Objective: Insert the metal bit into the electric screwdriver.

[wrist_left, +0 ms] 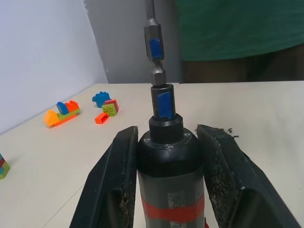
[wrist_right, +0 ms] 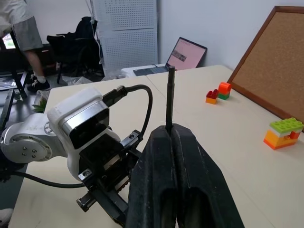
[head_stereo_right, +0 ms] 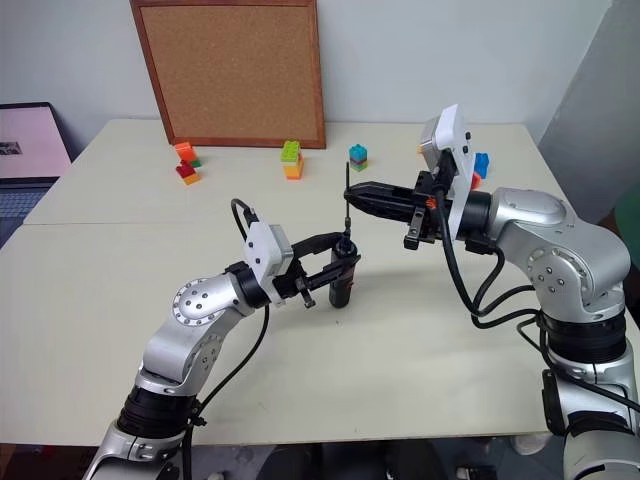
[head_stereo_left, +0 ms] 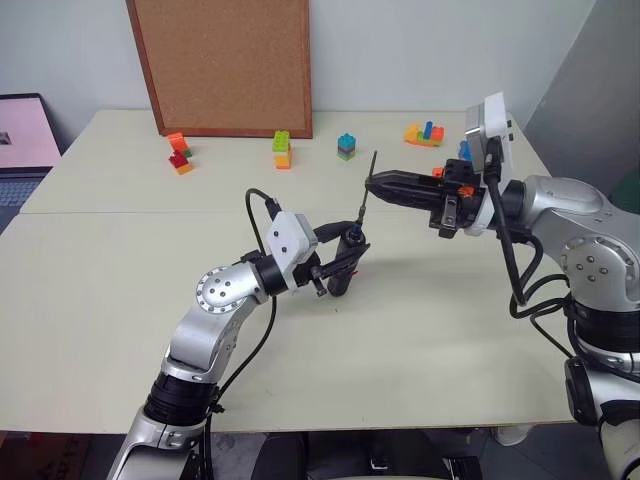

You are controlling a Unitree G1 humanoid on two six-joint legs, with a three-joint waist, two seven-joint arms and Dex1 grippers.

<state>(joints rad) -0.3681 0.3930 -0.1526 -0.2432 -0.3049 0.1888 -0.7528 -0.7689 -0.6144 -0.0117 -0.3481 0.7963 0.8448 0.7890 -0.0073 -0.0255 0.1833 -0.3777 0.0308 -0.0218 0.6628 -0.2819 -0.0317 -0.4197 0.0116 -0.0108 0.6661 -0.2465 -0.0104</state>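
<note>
The electric screwdriver (head_stereo_right: 342, 277), black with a red band, stands upright above the table, and my left gripper (head_stereo_right: 338, 262) is shut on its body. In the left wrist view the two fingers (wrist_left: 116, 180) press the screwdriver (wrist_left: 166, 166) from both sides. The metal bit (head_stereo_right: 347, 205) is a thin dark rod held upright directly above it, with its lower end (wrist_left: 155, 71) at the screwdriver's blue-marked collar. My right gripper (head_stereo_right: 351, 194) reaches in from the right, shut on the bit at mid-length. The right wrist view shows the bit (wrist_right: 169, 99) rising from the closed fingers (wrist_right: 156, 161).
A cork board (head_stereo_left: 222, 62) leans against the back wall. Several coloured toy blocks (head_stereo_left: 282, 149) lie along the far part of the table (head_stereo_left: 120, 300). A laptop (head_stereo_left: 22, 140) sits at the far left. Something green stands beyond the right end of the table.
</note>
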